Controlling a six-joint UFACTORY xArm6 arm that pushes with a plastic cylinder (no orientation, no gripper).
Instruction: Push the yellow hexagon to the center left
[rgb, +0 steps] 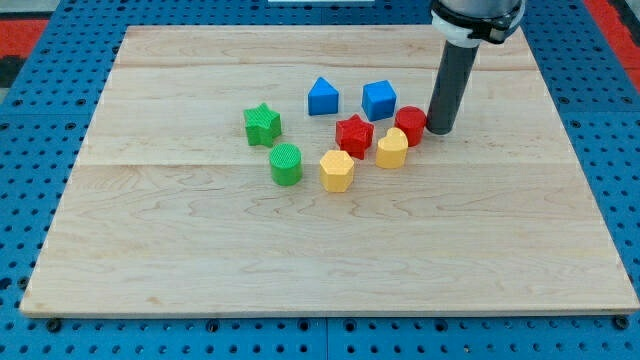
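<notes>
The yellow hexagon (337, 170) lies near the middle of the wooden board (200, 250). It sits just right of a green cylinder (285, 164) and below a red star (354, 133). My tip (441, 131) rests on the board at the upper right of the cluster. It is right beside a red round block (410, 125), touching or nearly touching it. The tip is well to the right of and above the yellow hexagon, with a second yellow block (392, 149) between them.
A green star (262, 124) sits left of the cluster. A blue house-shaped block (322, 97) and a blue cube (379, 100) sit above the red star. The board lies on a blue pegboard surface (30, 150).
</notes>
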